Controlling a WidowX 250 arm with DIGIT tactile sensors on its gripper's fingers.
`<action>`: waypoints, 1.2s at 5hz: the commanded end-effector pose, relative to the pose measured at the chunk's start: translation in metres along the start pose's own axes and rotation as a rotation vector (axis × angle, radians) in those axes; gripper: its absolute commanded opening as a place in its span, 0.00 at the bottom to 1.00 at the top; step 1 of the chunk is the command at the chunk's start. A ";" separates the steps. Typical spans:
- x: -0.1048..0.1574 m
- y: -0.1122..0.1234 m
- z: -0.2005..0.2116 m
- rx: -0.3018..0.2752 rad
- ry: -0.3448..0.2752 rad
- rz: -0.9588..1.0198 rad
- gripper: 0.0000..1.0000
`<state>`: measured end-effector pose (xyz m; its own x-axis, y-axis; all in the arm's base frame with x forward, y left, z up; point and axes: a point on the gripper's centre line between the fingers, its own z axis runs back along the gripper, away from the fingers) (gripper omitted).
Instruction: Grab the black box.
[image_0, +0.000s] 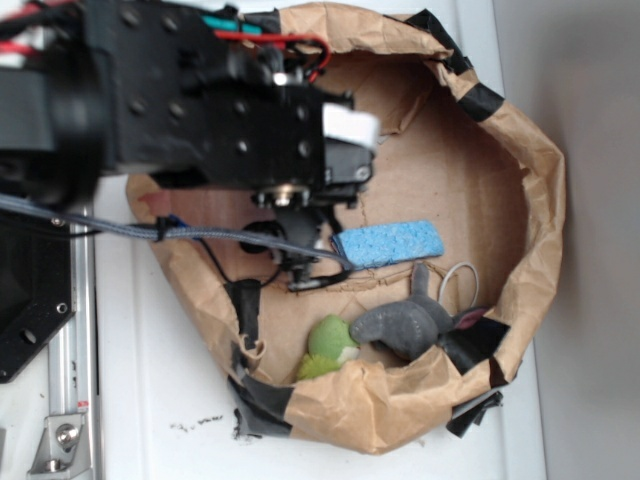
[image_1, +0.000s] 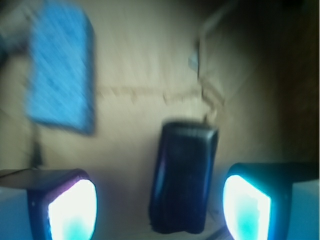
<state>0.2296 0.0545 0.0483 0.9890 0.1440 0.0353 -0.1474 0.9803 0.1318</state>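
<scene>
Locate the black box (image_1: 183, 177) on the brown paper floor (image_1: 140, 65) of the paper-walled enclosure, directly below the gripper (image_1: 160, 200) and lying between its two fingers (image_1: 72, 205) in the wrist view; in the exterior view the arm hides most of it. The jaws stand wide open and hold nothing, with clear paper showing on either side of the box. Treat the box as a small, rigid and probably light block; its glossy surface suggests it could slip under a weak pinch. Close across its two long sides near mid-length, since the long axis runs roughly parallel to the fingers, slightly tilted. Keep clear of the blue sponge (image_1: 62, 70), which lies apart to the upper left, well outside the closing path.
</scene>
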 end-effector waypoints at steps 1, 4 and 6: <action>0.017 0.029 -0.015 0.052 -0.033 0.074 1.00; 0.041 0.053 -0.009 0.129 -0.119 0.178 1.00; 0.032 0.024 -0.019 0.072 -0.063 0.109 1.00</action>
<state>0.2562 0.0862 0.0270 0.9634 0.2522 0.0908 -0.2654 0.9448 0.1921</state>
